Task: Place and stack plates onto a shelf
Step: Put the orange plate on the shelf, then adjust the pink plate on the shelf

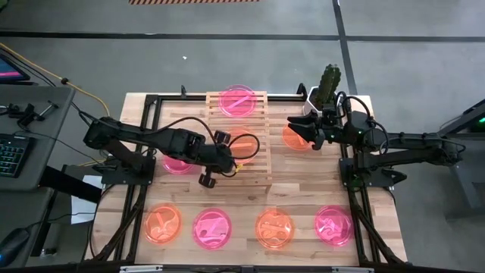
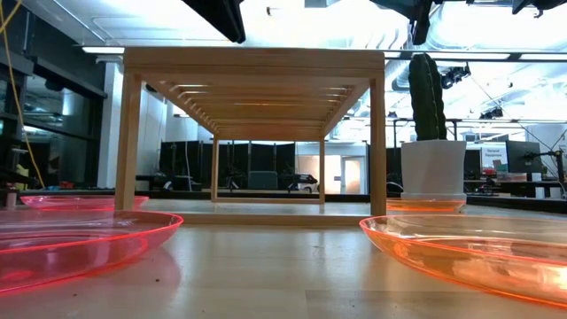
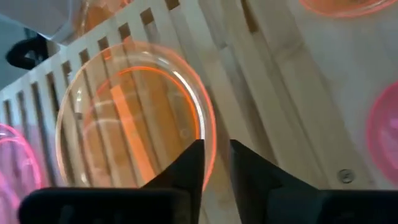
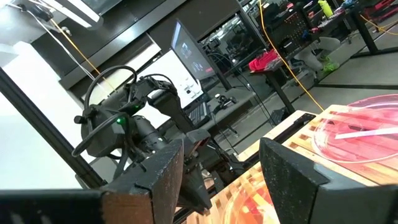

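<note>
The wooden slatted shelf (image 1: pixel 258 171) stands at the table's far middle. A pink plate (image 1: pixel 239 101) lies on its far end. My left gripper (image 1: pixel 232 161) is over the shelf's near half, just opening around an orange plate (image 1: pixel 242 142), which also shows in the left wrist view (image 3: pixel 124 118). My right gripper (image 1: pixel 298 125) is open and empty above another orange plate (image 1: pixel 295 139) on the table right of the shelf. A pink plate (image 1: pixel 176 162) lies left of the shelf, partly hidden by my left arm. My left gripper is opening at the orange plate's rim (image 3: pixel 210 134) on its near side, one finger inside the rim and one outside. The fingers (image 3: pixel 186 165) come slanting down from the table's left, slightly from the far side. The plate is over the shelf's slats; whether it rests on them I cannot tell.
Along the table's near edge lie an orange plate (image 1: pixel 163 225), a pink plate (image 1: pixel 212 228), an orange plate (image 1: pixel 274 228) and a pink plate (image 1: pixel 333 225). A cactus (image 1: pixel 328 80) in a white pot (image 2: pixel 432 168) stands at the far right corner.
</note>
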`<state>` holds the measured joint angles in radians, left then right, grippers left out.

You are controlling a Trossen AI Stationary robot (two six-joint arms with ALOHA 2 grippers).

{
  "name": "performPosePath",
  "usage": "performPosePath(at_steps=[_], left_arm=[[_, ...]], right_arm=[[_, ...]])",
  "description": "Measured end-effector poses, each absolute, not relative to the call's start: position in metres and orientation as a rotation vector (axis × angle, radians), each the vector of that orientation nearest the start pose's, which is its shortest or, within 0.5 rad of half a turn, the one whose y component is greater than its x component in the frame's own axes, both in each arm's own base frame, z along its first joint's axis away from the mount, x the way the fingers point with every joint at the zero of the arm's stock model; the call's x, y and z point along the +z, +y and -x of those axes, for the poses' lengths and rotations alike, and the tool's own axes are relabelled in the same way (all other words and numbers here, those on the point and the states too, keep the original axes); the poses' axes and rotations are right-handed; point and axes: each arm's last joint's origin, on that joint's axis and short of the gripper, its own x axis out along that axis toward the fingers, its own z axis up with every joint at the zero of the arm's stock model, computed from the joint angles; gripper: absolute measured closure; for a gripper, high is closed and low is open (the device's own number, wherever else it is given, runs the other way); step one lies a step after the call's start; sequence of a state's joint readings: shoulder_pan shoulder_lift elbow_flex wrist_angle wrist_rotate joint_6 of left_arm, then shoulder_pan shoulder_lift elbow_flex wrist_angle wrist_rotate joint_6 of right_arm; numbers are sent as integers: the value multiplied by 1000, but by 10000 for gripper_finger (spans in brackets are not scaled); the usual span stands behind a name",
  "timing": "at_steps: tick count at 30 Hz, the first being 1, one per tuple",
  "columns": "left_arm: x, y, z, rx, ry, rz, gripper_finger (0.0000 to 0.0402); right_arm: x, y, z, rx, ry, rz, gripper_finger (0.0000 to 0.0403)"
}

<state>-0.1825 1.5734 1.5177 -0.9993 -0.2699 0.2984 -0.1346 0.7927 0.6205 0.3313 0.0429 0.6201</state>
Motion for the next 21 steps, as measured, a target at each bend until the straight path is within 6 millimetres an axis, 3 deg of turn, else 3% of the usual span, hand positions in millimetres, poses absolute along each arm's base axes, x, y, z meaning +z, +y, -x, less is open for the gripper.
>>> performPosePath(at_steps=[5,9,12,16,21], left_arm=[[339,-49,-308,-54,1059,-464,296],[379,-34,-293,37,1010,-360,280],[414,-11,-276,127,845,-224,278],[445,19,-244,214,572,-34,281],[448,34,-207,286,360,68,296]], right_arm=[[324,-26,-181,-132,-218,-685,208],[331,-30,-196,-182,-123,-724,208],[345,-37,-218,-231,-40,-662,208],[371,-62,-248,-340,36,-608,208],[393,-114,-279,-481,141,-556,228]])
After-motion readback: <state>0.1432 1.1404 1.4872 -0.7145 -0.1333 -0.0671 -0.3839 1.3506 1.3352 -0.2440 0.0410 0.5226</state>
